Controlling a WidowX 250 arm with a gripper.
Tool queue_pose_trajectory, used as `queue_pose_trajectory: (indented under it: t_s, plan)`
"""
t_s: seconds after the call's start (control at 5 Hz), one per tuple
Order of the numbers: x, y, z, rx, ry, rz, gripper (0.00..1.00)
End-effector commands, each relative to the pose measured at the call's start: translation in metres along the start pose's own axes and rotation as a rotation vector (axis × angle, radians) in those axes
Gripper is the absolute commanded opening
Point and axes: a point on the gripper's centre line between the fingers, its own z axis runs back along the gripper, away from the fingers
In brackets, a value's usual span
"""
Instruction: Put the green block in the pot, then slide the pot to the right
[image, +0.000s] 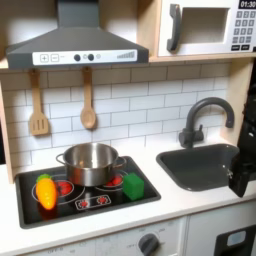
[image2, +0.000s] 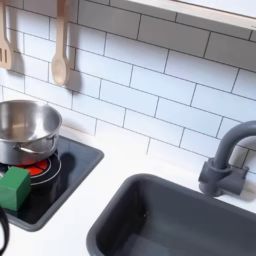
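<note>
The green block (image: 133, 185) sits loose on the black stovetop (image: 100, 200) near its front right corner, just beside the steel pot (image: 90, 162) on the back burner, so it seems not yet loaded. The claw (image: 242, 172) hangs off by the sink basin (image: 200, 165) at the desk's right edge; whether it is wide or narrow I cannot tell.
</note>
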Motion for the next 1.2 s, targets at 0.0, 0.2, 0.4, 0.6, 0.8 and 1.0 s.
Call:
queue_pose_trajectory:
  t_s: [0.0,0.2,0.4,0.6,0.8,1.0]
  plan:
    - [0.000,0.000,0.000,-0.001,0.000,0.001,1.00]
    - [0.012,0.006,0.000,0.009,-0.014,0.018,1.00]
    - [0.022,0.010,-0.004,0.020,-0.008,0.023,1.00]
    - [0.036,0.016,-0.004,0.029,-0.021,0.028,1.00]
    - [0.051,0.023,-0.006,0.046,-0.023,0.028,1.00]
    - [0.063,0.031,-0.007,0.052,-0.032,0.044,1.00]
